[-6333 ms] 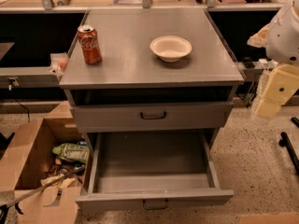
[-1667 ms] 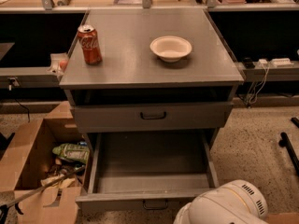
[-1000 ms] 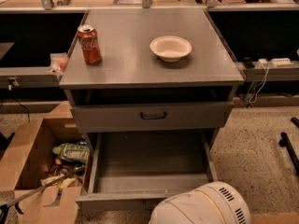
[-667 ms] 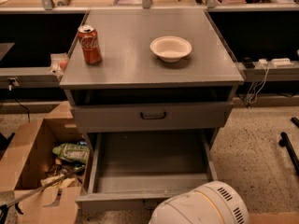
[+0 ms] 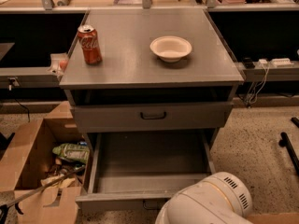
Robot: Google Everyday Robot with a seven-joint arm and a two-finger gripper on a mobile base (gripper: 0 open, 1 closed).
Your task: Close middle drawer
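The middle drawer (image 5: 96, 164) is pulled far out of the grey cabinet (image 5: 126, 55). Its deep tray is empty, and its long side walls and front panel face me. Its small dark handle (image 5: 150, 205) shows just under the front panel's edge, partly hidden. Above it, a grey drawer with a flat front and a black handle (image 5: 153, 115) sits shut. A white rounded arm housing (image 5: 205, 202) fills the bottom right, in front of the open drawer's right front corner. The gripper itself is out of view, below the frame's bottom edge.
A red soda can (image 5: 89, 44) and a white bowl (image 5: 171, 48) stand on the cabinet top. An open cardboard box (image 5: 25, 160) with rubbish sits on the floor at the left. Cables and a power strip (image 5: 273, 62) are at the right.
The white arm went from the right edge down to the bottom of the view, in front of the open drawer, and lately edged slightly right. The drawer has not moved.
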